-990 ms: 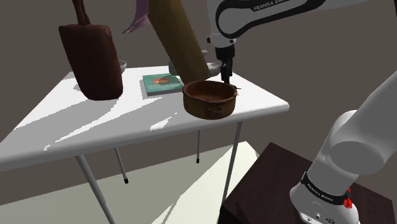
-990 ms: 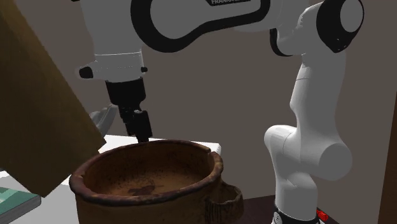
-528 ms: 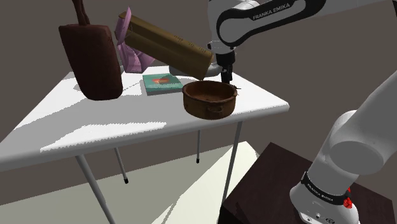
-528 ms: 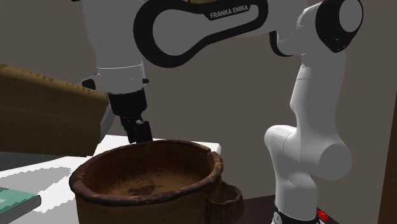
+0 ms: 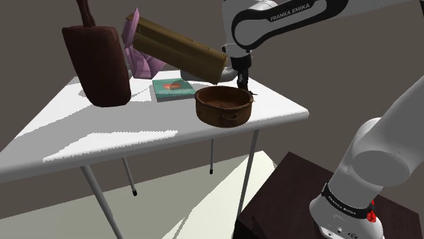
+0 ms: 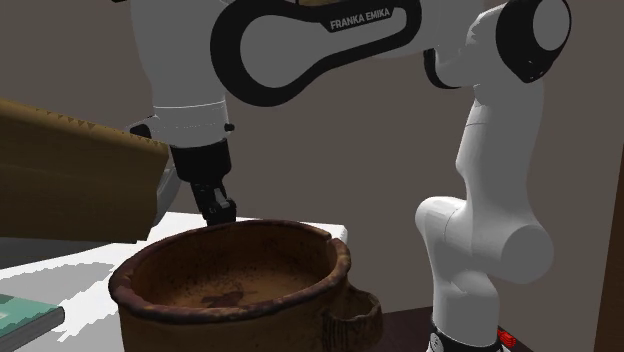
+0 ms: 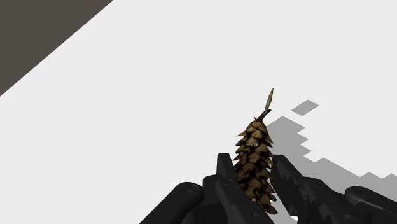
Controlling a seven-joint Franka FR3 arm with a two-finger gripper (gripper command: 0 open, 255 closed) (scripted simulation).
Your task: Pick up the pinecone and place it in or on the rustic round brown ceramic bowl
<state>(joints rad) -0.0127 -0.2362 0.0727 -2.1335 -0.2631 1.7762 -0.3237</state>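
White worktop before a dim wall: black fingers clasp the pinecone lying near one corner. Brown bowl stands just beside it.

Scaly brown pinecone, mottled rusty-brown bowl, white table, black end effector

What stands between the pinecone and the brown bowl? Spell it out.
Nothing visible. The pinecone lies on the white table just beyond the bowl, with the gripper at it. The bowl's rim must be cleared. A tilted brown box ends close beside the gripper, on the shoulder view's left, and could crowd the lift.
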